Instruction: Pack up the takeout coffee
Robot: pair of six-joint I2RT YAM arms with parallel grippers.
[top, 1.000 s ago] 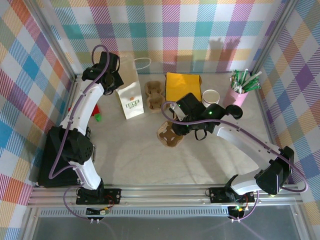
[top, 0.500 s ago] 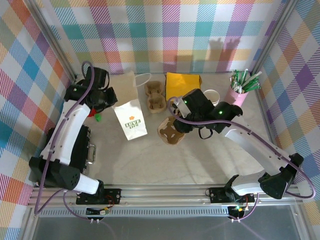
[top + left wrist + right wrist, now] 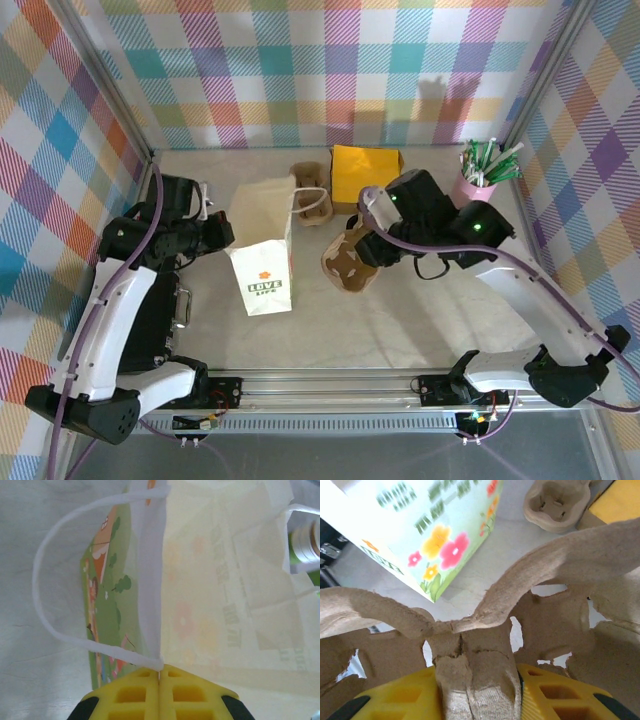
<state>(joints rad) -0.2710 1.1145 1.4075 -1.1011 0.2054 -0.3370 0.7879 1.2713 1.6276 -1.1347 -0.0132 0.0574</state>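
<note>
The left wrist view shows what the top view cannot: the left gripper (image 3: 160,672) at the bottom edge of the frame has its yellow fingers pressed flat together on the rim of the paper bag (image 3: 225,605), just where the white handle (image 3: 47,580) joins it. The pale inside of the bag fills the right of that frame.

In the right wrist view, the right gripper (image 3: 477,692) has its jaws partly closed on the centre rib of a cardboard cup carrier (image 3: 560,625). Beyond it are the flowered side of the bag at upper left and a second carrier (image 3: 555,502) at upper right.

In the top view, the bag is left of centre and the held carrier just right of it. Farther back lie yellow napkins (image 3: 365,168), and a pink cup (image 3: 472,190) of straws stands at upper right. I cannot tell where the coffee cup is.
</note>
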